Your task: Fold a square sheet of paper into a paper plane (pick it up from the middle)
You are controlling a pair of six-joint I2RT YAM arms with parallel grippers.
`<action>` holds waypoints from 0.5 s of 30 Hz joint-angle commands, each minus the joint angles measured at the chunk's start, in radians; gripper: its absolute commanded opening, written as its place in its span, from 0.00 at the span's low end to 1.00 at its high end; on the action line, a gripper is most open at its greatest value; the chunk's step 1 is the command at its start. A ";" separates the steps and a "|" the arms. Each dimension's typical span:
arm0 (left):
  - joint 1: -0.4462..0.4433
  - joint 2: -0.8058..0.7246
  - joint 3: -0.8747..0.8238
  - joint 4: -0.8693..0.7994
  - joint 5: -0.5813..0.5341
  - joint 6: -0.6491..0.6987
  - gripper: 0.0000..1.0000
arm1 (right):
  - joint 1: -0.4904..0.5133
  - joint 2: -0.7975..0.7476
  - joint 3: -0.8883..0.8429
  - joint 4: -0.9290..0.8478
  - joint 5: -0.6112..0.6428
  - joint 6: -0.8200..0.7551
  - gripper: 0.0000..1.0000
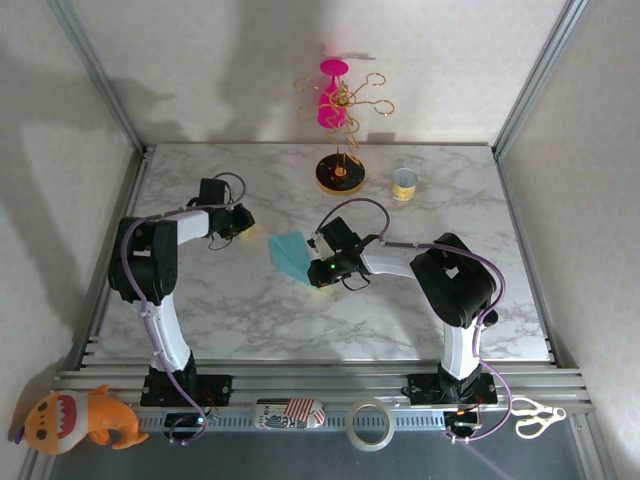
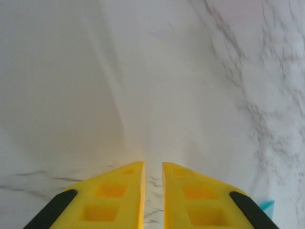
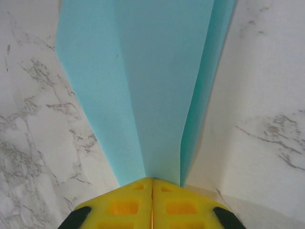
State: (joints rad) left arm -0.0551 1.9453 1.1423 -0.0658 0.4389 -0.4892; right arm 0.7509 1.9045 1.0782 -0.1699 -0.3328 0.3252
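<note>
Plainly, right tool [image 3: 152, 181] pressed down on the paper plane [image 3: 138, 86];
left tool [image 2: 153, 166] stood narrowly apart over the counter [image 2: 167, 71].

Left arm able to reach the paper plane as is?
Probably yes: bare marble table lies between the left arm's jaws and the paper plane; the right jaws, shut, rest only on its pointed end.

near marble [image 1: 300, 325] — bare | mid: paper plane [image 1: 291, 255] | far: stand [image 1: 340, 176], likely cup [image 1: 403, 185]

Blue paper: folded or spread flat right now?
Folded. The paper narrows to a point under the shut right gripper, with layered flaps and a crease along one side.
</note>
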 commanded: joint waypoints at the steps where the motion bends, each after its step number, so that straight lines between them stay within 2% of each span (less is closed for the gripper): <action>1: -0.009 -0.135 -0.013 0.024 -0.033 -0.075 0.20 | -0.007 -0.004 0.013 -0.107 0.077 0.049 0.11; 4: -0.037 -0.239 -0.095 0.077 -0.027 -0.154 0.26 | -0.017 -0.081 0.051 0.041 0.023 0.118 0.20; 7: -0.073 -0.331 -0.198 0.126 -0.029 -0.244 0.32 | -0.025 -0.150 0.040 0.163 0.029 0.162 0.31; 11: -0.135 -0.419 -0.325 0.191 -0.035 -0.362 0.41 | -0.037 -0.178 0.013 0.193 0.087 0.157 0.40; 15: -0.206 -0.452 -0.436 0.304 -0.015 -0.502 0.46 | -0.051 -0.131 0.024 0.153 0.050 0.138 0.42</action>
State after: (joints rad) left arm -0.2276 1.5131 0.7635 0.1440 0.4217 -0.8501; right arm 0.7097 1.7332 1.0939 0.0013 -0.2821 0.4610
